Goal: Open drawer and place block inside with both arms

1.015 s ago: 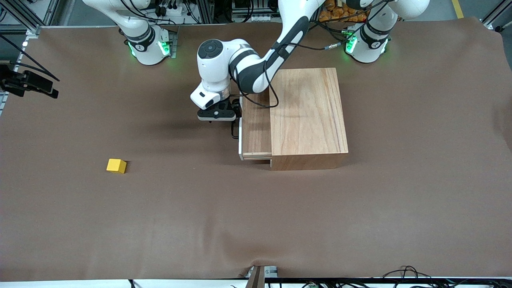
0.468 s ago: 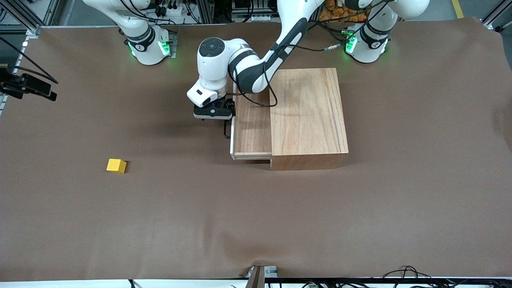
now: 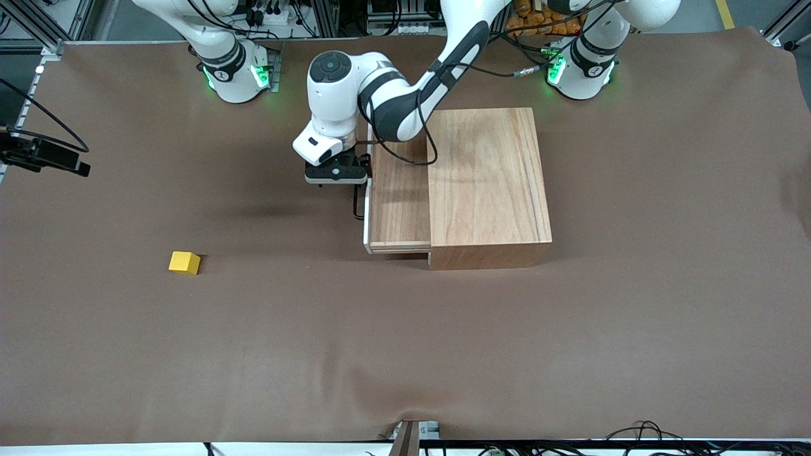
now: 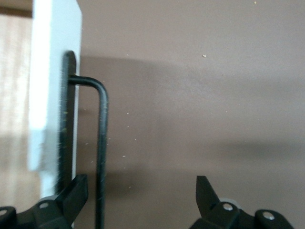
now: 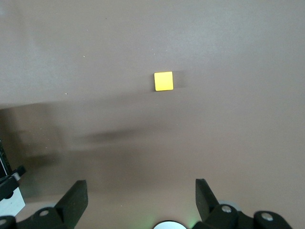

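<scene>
The drawer (image 3: 399, 202) stands part-way out of the wooden box (image 3: 488, 183), its white front panel (image 4: 52, 86) facing the right arm's end of the table. My left gripper (image 3: 336, 180) is at the front panel's end nearer the bases. It is open (image 4: 140, 183), and the black bar handle (image 4: 101, 157) runs between its fingers, close to one of them. The yellow block (image 3: 184, 262) lies alone on the cloth toward the right arm's end, nearer the front camera. My right gripper (image 5: 140, 183) hangs open and empty high above the table, with the block (image 5: 163, 81) below it.
A brown cloth (image 3: 405, 342) covers the whole table. The green-lit arm bases (image 3: 236, 73) (image 3: 580, 69) stand along the edge farthest from the front camera. Cables lie off the edge nearest that camera.
The drawer slid farther out toward the right arm's end, then stopped. The left gripper has shifted slightly along the handle toward the bases. The block has not moved.
</scene>
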Tool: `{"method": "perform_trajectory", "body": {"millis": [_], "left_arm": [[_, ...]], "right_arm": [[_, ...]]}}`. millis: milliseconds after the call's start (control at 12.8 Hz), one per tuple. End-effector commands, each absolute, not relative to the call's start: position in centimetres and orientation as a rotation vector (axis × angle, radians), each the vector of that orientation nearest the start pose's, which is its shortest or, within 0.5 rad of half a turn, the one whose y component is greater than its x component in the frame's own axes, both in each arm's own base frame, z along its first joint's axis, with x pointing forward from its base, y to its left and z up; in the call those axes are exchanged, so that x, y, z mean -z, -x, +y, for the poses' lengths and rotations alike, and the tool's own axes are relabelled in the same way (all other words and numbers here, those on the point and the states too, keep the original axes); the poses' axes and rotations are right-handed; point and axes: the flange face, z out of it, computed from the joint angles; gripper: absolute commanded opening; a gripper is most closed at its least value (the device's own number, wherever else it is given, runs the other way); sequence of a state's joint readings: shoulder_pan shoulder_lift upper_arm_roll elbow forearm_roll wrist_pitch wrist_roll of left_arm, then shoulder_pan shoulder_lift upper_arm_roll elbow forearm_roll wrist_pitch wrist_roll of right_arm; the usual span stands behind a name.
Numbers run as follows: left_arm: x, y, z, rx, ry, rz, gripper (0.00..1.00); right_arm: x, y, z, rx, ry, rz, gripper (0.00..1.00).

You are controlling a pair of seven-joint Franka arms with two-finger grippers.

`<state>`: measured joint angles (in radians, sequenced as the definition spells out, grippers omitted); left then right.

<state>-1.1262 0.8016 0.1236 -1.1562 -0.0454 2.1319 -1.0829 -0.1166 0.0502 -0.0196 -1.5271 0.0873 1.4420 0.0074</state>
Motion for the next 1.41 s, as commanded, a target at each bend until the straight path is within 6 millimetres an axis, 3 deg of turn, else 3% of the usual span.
{"method": "perform_trajectory", "body": {"millis": [0, 78, 234, 390, 546, 703, 781, 859, 937, 1093, 1327], "left_arm": [[-41.3, -39.3, -64.6, 0.175, 3.248, -0.154, 1.0], [-45.2, -39.9, -62.8, 0.189, 3.247, -0.171, 1.0], [-50.1, -41.7, -57.5, 0.139, 3.161, -0.244, 1.0], [-54.7, -45.1, -50.3, 0.136, 3.055, -0.24, 1.0], [-58.4, -48.3, -43.6, 0.101, 3.047, -0.25, 1.0], [-60.7, -51.0, -36.2, 0.018, 3.025, -0.175, 1.0], [-61.8, -52.0, -32.4, 0.007, 3.033, -0.183, 1.0], [-62.2, -52.2, -29.5, -0.015, 3.037, -0.172, 1.0], [-62.4, -51.9, -26.4, -0.031, 3.046, -0.159, 1.0], [-62.2, -51.2, -21.1, -0.029, 3.075, -0.12, 1.0], [-61.1, -50.9, -14.5, -0.074, 3.086, -0.051, 1.0]], "right_arm": [[-62.4, -54.5, -6.3, -0.162, 3.054, 0.193, 1.0], [-63.2, -53.9, -6.0, -0.154, 3.06, 0.185, 1.0], [-64.2, -52.9, -6.1, -0.173, 3.064, 0.191, 1.0], [-64.6, -52.2, -7.0, -0.199, 3.068, 0.208, 1.0], [-65.9, -50.4, -6.4, -0.242, 3.064, 0.201, 1.0], [-66.3, -49.1, -5.1, -0.334, 3.056, 0.178, 1.0], [-66.3, -48.5, -4.5, -0.387, 3.051, 0.162, 1.0], [-67.7, -47.9, -4.6, -0.367, 3.057, 0.164, 1.0], [-68.5, -47.6, -5.5, -0.349, 3.055, 0.193, 1.0], [-69.6, -47.4, -7.1, -0.301, 3.041, 0.222, 1.0], [-72.8, -45.5, -6.5, -0.22, 3.053, 0.21, 1.0]]}}
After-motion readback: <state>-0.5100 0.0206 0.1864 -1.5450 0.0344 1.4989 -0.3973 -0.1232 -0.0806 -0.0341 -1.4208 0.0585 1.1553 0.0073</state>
